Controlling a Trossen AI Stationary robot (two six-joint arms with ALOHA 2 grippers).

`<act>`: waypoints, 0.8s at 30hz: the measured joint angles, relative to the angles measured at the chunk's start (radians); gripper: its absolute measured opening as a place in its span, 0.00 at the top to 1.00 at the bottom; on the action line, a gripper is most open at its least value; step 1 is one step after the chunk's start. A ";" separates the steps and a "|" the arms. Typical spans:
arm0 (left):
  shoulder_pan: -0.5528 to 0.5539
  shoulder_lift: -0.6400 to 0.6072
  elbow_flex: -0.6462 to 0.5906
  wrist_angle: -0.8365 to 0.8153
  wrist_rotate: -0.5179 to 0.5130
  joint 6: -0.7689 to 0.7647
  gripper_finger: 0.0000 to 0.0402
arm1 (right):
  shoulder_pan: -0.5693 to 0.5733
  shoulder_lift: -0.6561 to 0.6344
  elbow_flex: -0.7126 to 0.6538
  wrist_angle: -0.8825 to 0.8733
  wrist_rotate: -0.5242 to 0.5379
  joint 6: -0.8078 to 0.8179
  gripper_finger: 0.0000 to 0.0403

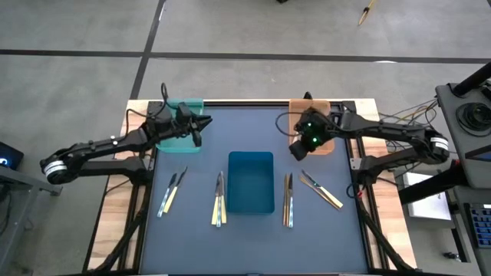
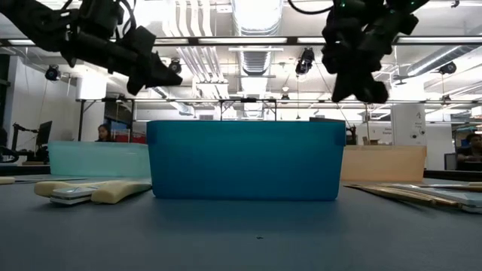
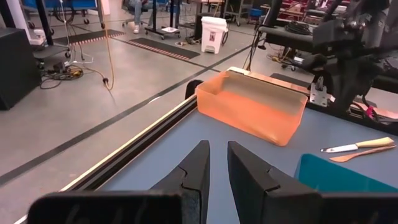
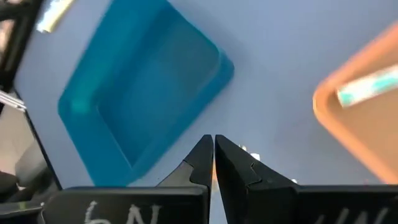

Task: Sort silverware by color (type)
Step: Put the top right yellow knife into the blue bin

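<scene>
High view: both arms up near the far end of the mat. Left gripper (image 1: 201, 123) hangs by the teal tray (image 1: 181, 130), jaws nearly together w/ a thin gap, nothing btwn them. Right gripper (image 1: 295, 150) sits at the near-inner corner of the orange tray (image 1: 328, 146), jaws fully closed, nothing held; right wrist view shows one pale-handled utensil (image 4: 367, 87) lying in that tray, off to the side of the fingertips.

Rest of the silverware is well short of either set of jaws, on the mat in four loose groups flanking the blue tray (image 1: 251, 182): a pair (image 1: 170, 192) far out on the left arm's side, a bundle (image 1: 219, 199) just beside the blue tray, another (image 1: 288, 201) on its other side, and angled pieces (image 1: 322, 190) below the right gripper. Groups mix handle colours, prob laid out so each arm feeds its own nearby tray.

Sorting looks barely begun; most pieces aren't binned yet. Angled pieces are nearest the right jaws, likely the next pick.
</scene>
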 joint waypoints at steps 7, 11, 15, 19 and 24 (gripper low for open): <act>0.000 0.011 0.000 0.005 0.000 0.000 0.90 | 0.062 0.048 0.000 -0.140 0.003 0.091 0.98; 0.000 0.011 0.000 0.005 0.000 0.000 0.90 | 0.109 0.093 0.000 -0.255 0.024 0.102 0.98; 0.000 0.011 0.000 0.005 0.000 0.000 0.90 | 0.161 0.143 0.000 -0.404 0.079 0.128 0.98; 0.000 0.011 0.000 0.005 0.000 0.000 0.90 | 0.221 0.178 0.000 -0.545 0.146 0.144 0.98; 0.000 0.011 0.000 0.011 0.000 0.000 0.90 | 0.291 0.198 -0.009 -0.567 0.162 0.112 0.98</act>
